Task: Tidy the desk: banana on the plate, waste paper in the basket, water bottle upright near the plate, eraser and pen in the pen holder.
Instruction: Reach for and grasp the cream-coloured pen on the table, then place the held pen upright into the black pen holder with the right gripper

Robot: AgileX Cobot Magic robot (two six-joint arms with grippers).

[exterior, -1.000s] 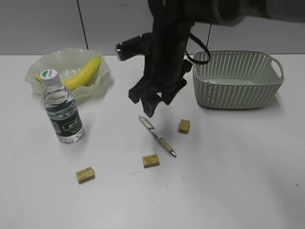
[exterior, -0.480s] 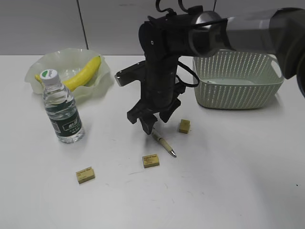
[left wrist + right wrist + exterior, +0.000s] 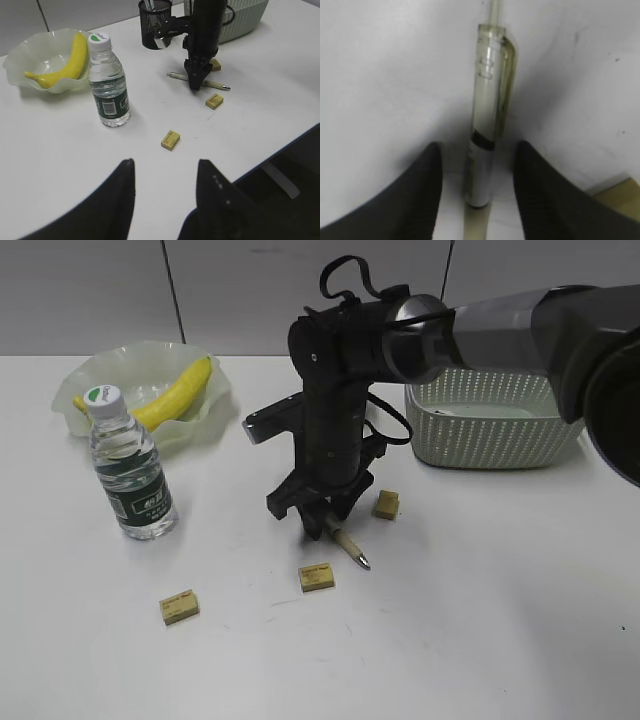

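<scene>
We see the pen (image 3: 487, 120) as a slim thing with a clear clipped cap, a white and dark band, and a tan barrel ending in a metal tip. It lies flat on the plain white counter (image 3: 480, 620), with a pale grey wall behind.

The right gripper (image 3: 477, 185) stands over the pen with its jaws open, one on either side of the barrel, neither visibly touching it. Three small tan erasers sit near these jaws: one eraser (image 3: 386, 504) just beside them toward the basket (image 3: 500, 420), another eraser (image 3: 316, 576) in front of them, and a third eraser (image 3: 179, 606) farther off to their left. The upright water bottle (image 3: 130, 465) stands well to their left, near the plate (image 3: 215, 400) holding the banana (image 3: 175, 395). The pen holder (image 3: 154, 22) stands behind them.

The left gripper (image 3: 165, 192) hangs above the counter's near side, jaws open and empty, well apart from everything.
</scene>
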